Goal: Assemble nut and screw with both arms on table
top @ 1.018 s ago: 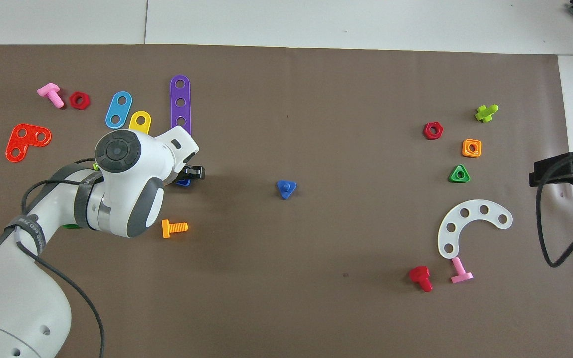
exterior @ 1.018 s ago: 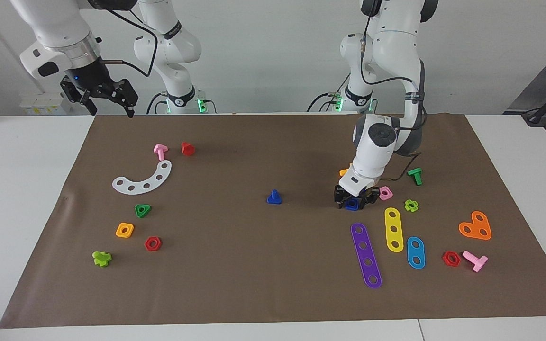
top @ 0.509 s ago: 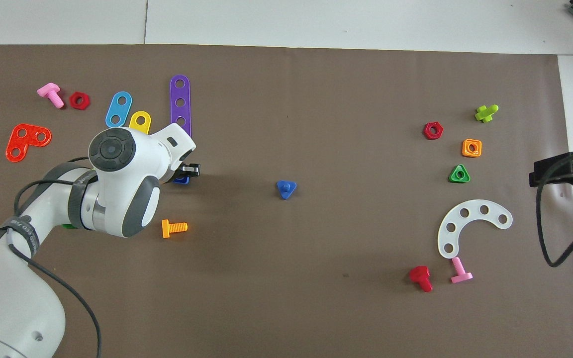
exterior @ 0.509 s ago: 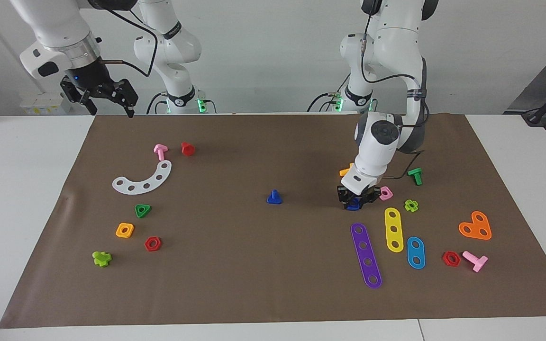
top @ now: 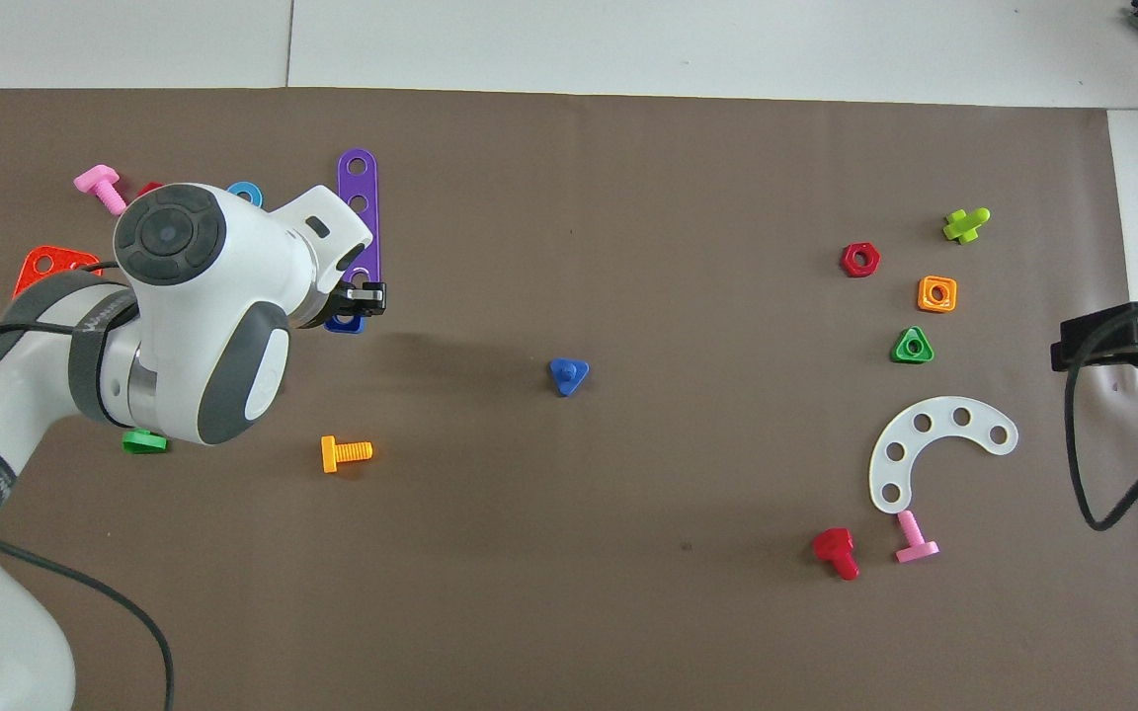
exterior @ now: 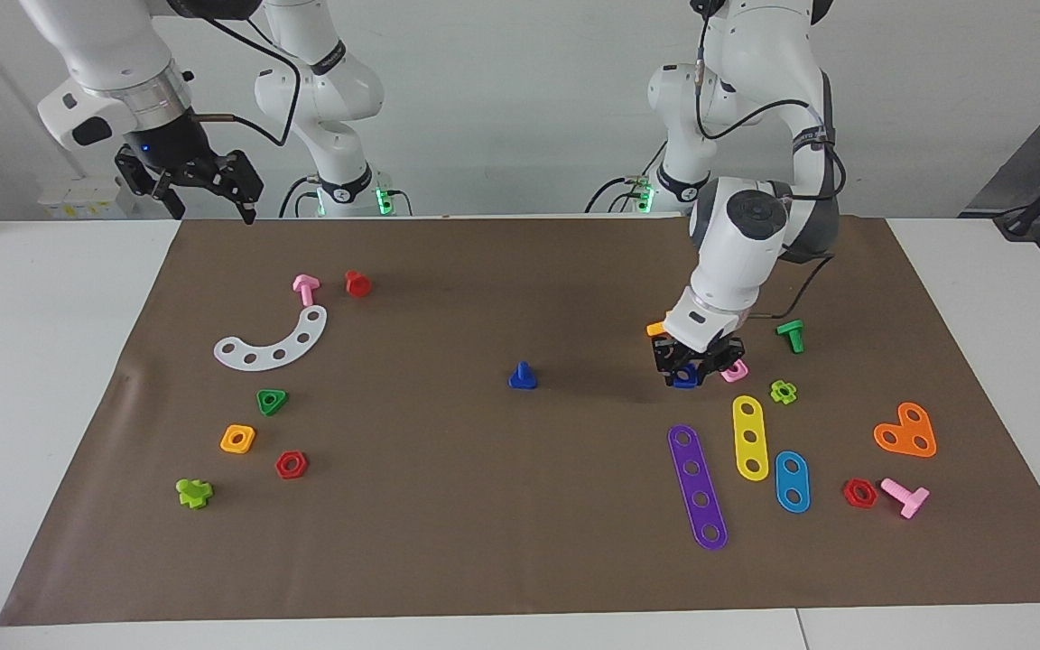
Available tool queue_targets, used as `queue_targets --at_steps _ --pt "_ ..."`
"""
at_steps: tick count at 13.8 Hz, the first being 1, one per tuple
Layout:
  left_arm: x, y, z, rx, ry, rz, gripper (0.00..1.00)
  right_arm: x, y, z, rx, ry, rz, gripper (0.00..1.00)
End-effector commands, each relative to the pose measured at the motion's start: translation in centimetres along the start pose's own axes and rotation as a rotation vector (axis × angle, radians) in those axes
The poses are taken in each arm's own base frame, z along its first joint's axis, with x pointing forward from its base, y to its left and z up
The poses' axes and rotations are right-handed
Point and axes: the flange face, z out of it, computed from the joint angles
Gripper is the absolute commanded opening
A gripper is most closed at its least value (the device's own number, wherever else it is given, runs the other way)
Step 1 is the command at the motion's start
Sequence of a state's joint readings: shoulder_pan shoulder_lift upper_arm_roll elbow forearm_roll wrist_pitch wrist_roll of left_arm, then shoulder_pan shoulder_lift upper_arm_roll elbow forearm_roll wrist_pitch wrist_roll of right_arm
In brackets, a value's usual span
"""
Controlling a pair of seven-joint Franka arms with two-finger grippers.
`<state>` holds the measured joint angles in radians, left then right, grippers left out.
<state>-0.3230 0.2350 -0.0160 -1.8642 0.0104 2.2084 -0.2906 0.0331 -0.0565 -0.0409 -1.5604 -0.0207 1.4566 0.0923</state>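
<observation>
L gripper point(exterior: 697, 366): pinching small dark-blue square plastic nut point(exterior: 685, 377). Keep it level; carry to dark-blue triangular-head bolt point(exterior: 523, 376). R gripper point(exterior: 204, 185): spread, waiting.

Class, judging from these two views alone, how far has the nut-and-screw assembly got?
Done: the left gripper has shut on the nut and holds it just above the mat, beside the pink square nut. In hand: carrying that nut. Left: the screw stands untouched mid-mat, head down; the right gripper waits open above the mat's edge, so picking the screw up and joining the two remain.
</observation>
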Motion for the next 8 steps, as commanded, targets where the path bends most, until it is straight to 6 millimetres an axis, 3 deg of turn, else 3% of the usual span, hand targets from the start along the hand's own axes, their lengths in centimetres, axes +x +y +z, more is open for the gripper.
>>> queue_targets --at_steps 1,5,8 --pt "0.4 3.4 -0.7 0.008 0.005 -0.036 0.0 -0.2 0.1 -0.3 0.012 0.003 -0.018 1.0" --pt "0.2 11.4 -0.1 0.016 -0.033 -0.083 0.0 -0.3 0.1 -0.4 0.012 0.005 -0.018 1.0" --pt "-0.7 14.8 0.0 0.009 -0.036 -0.089 0.0 -0.2 0.1 -0.3 0.012 0.003 -0.017 1.0"
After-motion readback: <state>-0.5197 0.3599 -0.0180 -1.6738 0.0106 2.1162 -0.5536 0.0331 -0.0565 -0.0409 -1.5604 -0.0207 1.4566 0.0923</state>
